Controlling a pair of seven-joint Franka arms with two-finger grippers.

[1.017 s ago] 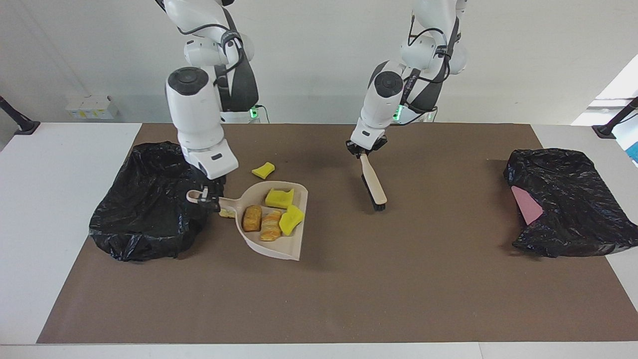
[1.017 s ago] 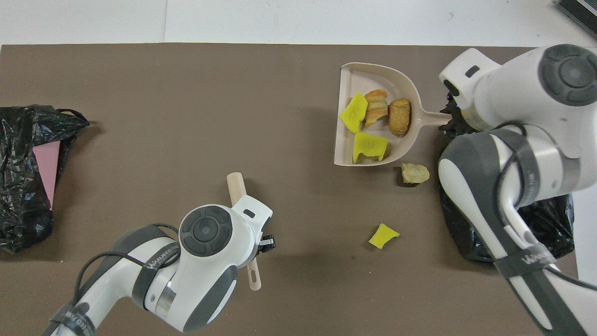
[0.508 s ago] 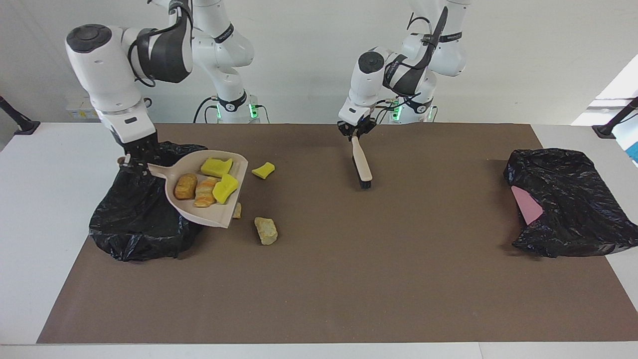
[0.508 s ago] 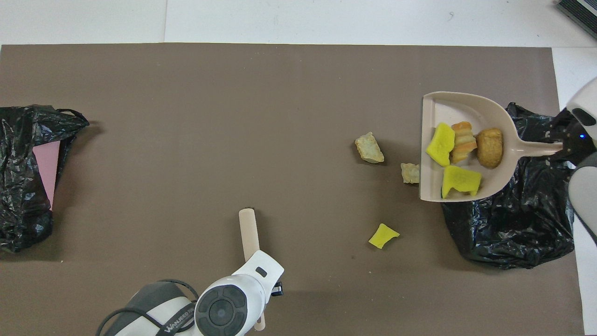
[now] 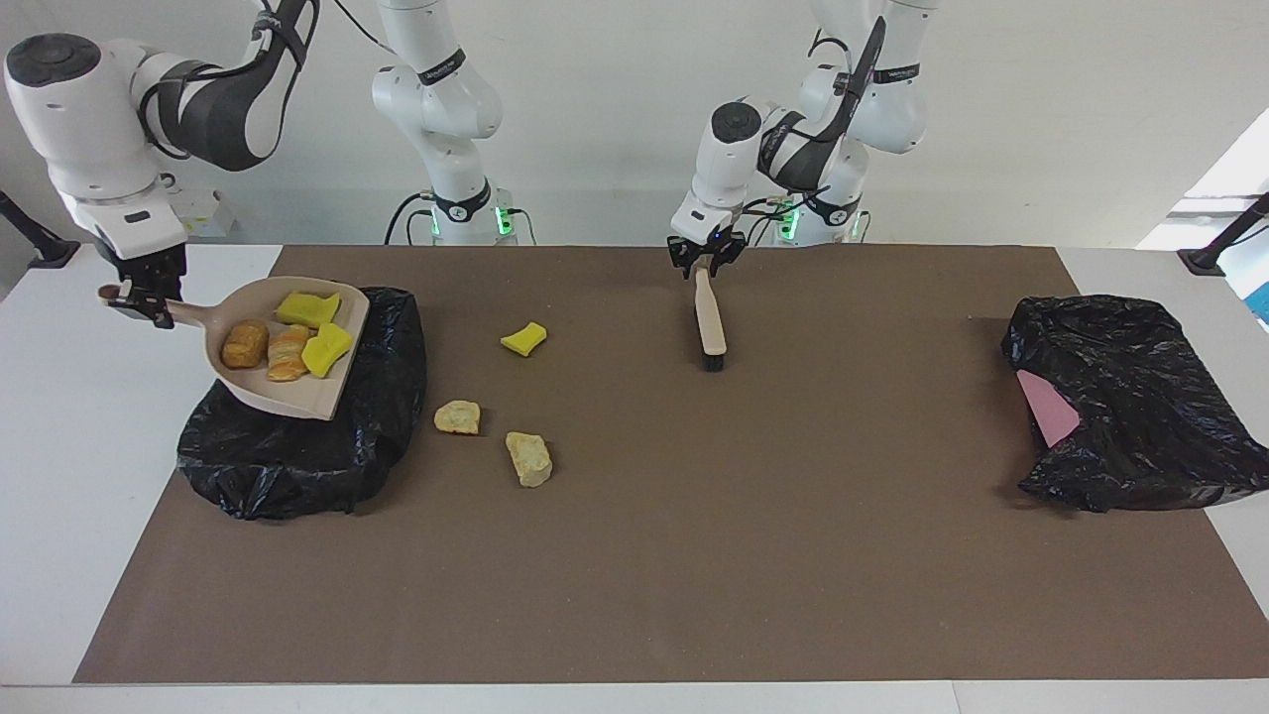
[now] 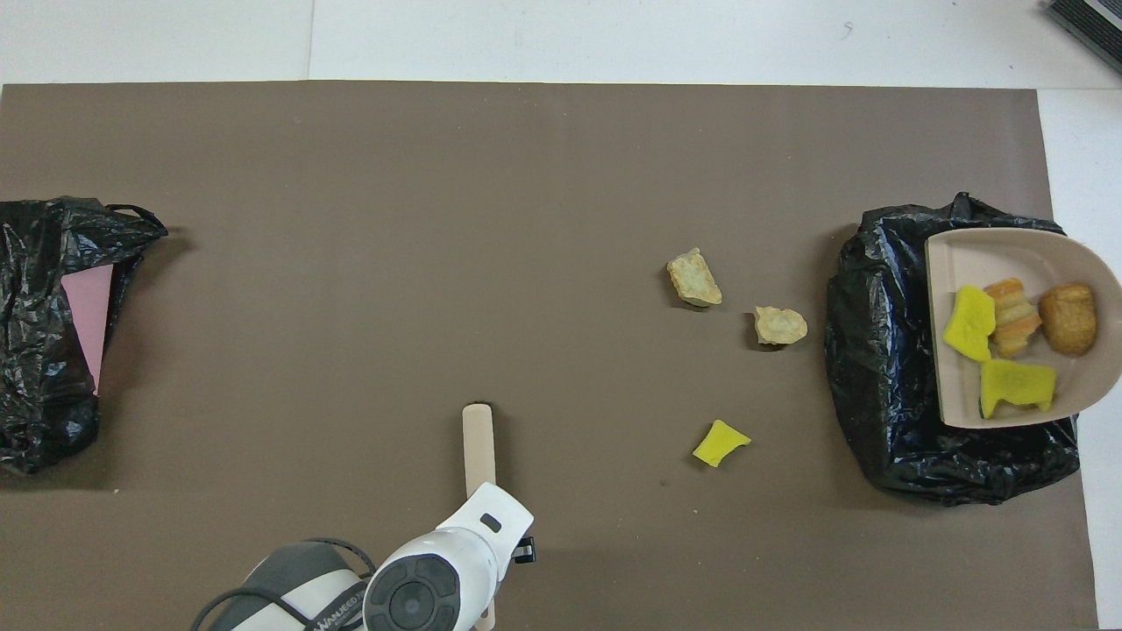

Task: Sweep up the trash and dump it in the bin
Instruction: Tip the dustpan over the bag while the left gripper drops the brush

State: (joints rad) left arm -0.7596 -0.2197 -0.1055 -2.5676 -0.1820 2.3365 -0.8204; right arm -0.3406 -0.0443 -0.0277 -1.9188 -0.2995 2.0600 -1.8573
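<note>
- The right gripper [image 5: 139,297] is clamped on the end of the handle of the beige dustpan [image 5: 260,392], carrying it in the air over the black bin bag [image 5: 297,446] at the right arm's end of the table.
- 4 pieces of trash ride in the pan: 2 yellow sponge pieces [image 5: 307,308], a brown crusty lump [image 5: 244,343] and a striped bread-like lump [image 5: 288,354]. The pan looks close to level, its open lip pointing toward the table's middle.
- A grip so far out on the handle gives long leverage, so I judge a wrist roll would tip the load out over the lip. The pieces look light and loose; the sponges are soft and may cling, while the crusty lumps should tumble freely.
- The left gripper [image 5: 705,260] is letting go of the handle of the brush [image 5: 710,322], which rests bristles-down on the mat near the robots, waiting.
- 3 pieces lie on the brown mat [image 5: 694,555]: a yellow sponge chunk [image 6: 720,442], and 2 tan lumps [image 6: 780,325] [image 6: 694,278] close together, all near the bag.
- They are small, light and irregular, so they suit brushing rather than pinching; the lumps may roll or crumble.
- A second black bag [image 5: 1130,397] with a pink sheet [image 5: 1048,408] in it sits at the left arm's end.
</note>
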